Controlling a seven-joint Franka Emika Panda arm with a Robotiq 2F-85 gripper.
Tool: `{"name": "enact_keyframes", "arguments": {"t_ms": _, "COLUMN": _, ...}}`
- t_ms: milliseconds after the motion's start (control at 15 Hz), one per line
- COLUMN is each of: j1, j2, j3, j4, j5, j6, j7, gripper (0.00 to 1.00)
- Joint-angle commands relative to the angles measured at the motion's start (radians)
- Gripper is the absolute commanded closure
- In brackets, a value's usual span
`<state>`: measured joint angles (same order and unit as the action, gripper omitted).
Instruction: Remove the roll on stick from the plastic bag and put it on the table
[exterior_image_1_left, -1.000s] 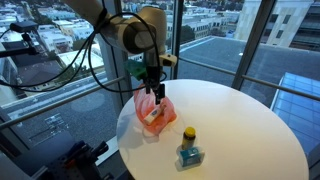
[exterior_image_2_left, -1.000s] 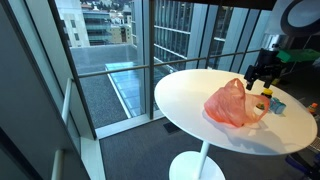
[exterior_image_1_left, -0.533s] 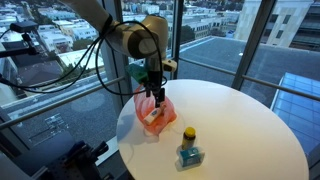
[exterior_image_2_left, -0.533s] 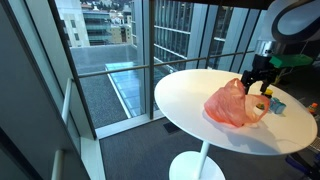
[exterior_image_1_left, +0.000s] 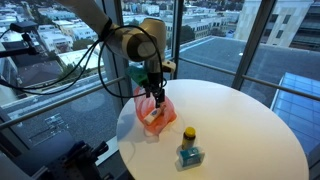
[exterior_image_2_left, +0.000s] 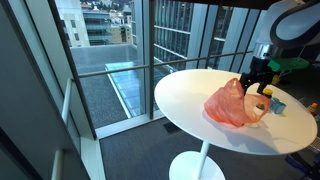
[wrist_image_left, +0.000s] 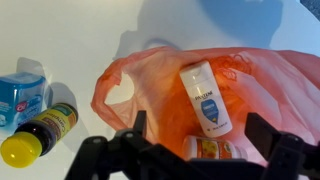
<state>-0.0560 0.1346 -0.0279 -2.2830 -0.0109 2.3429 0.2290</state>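
Observation:
An orange plastic bag (wrist_image_left: 250, 80) lies open on the round white table (exterior_image_1_left: 240, 130); it shows in both exterior views (exterior_image_1_left: 156, 114) (exterior_image_2_left: 234, 104). Inside it lie a white Pantene bottle (wrist_image_left: 205, 98) and, below it, a small white stick-like container with an orange label (wrist_image_left: 216, 148). My gripper (wrist_image_left: 200, 140) is open and hovers just above the bag's mouth, with its fingers either side of the orange-labelled container. In the exterior views the gripper (exterior_image_1_left: 152, 95) (exterior_image_2_left: 253, 82) points down at the bag's top. I cannot tell which of the two containers is the roll on stick.
A blue bottle (wrist_image_left: 20, 95) and a dark bottle with a yellow cap (wrist_image_left: 38, 133) lie on the table beside the bag; they also show in an exterior view (exterior_image_1_left: 188, 153). Glass walls and a railing surround the table. The table edge is close behind the bag.
The gripper has come down slightly and closer to the bag's opening. The bag and bottles have not moved.

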Motion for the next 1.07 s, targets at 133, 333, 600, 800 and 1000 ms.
{"name": "enact_keyframes", "arguments": {"t_ms": 133, "j1": 0.022, "j2": 0.044, "j3": -0.001, "j4": -0.039, "j5": 0.007, "j6": 0.145, "j7": -0.07, "gripper": 0.0}}
{"name": "enact_keyframes", "arguments": {"t_ms": 333, "j1": 0.025, "j2": 0.086, "j3": 0.0, "j4": -0.056, "j5": 0.008, "j6": 0.221, "j7": -0.1, "gripper": 0.0}}
{"name": "enact_keyframes", "arguments": {"t_ms": 600, "j1": 0.024, "j2": 0.139, "j3": -0.005, "j4": -0.063, "j5": -0.001, "j6": 0.292, "j7": -0.127, "gripper": 0.0}}
{"name": "enact_keyframes", "arguments": {"t_ms": 800, "j1": 0.026, "j2": 0.175, "j3": -0.002, "j4": -0.06, "j5": -0.002, "j6": 0.322, "j7": -0.151, "gripper": 0.0}}
{"name": "enact_keyframes", "arguments": {"t_ms": 1000, "j1": 0.032, "j2": 0.206, "j3": -0.004, "j4": -0.056, "j5": -0.01, "j6": 0.342, "j7": -0.161, "gripper": 0.0}}
